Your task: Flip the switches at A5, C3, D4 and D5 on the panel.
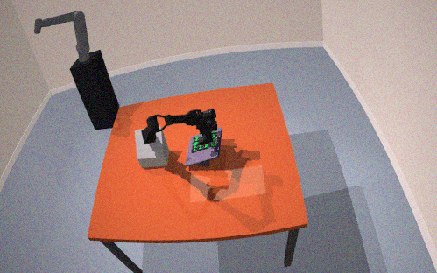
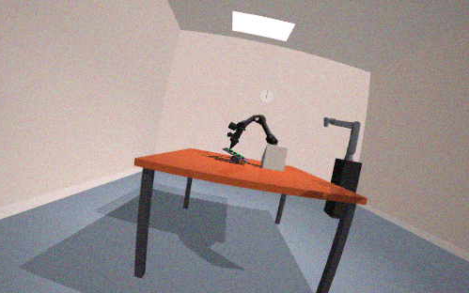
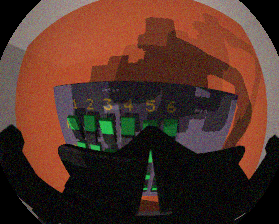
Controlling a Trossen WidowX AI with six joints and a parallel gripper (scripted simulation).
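Note:
The lavender switch panel (image 1: pixel 196 158) (image 3: pixel 192 142) stands tilted on the table, with green switches. In the wrist view, numbers 1 to 6 run along its far edge, above row A. My gripper (image 1: pixel 206 142) (image 2: pixel 231 147) (image 3: pixel 150 131) is shut and empty, its tips low over the panel at column 5, at or just above A5. Switch A5 (image 3: pixel 150 123) shows only a green strip above the fingertips; touch cannot be told. Switches A4 (image 3: pixel 128 126) and A6 (image 3: pixel 170 128) show on either side. C3, D4 and D5 are hidden behind the fingers or too small to read.
The orange table (image 1: pixel 151 210) (image 2: pixel 199 174) bears a pale block (image 1: pixel 152 157) (image 2: pixel 274 158) at the arm's base. A black pedestal (image 1: pixel 95 92) (image 2: pixel 346 178) with a grey arm (image 1: pixel 81 32) (image 2: pixel 354 136) stands beside the table. Dark arm shadows cross the tabletop and panel.

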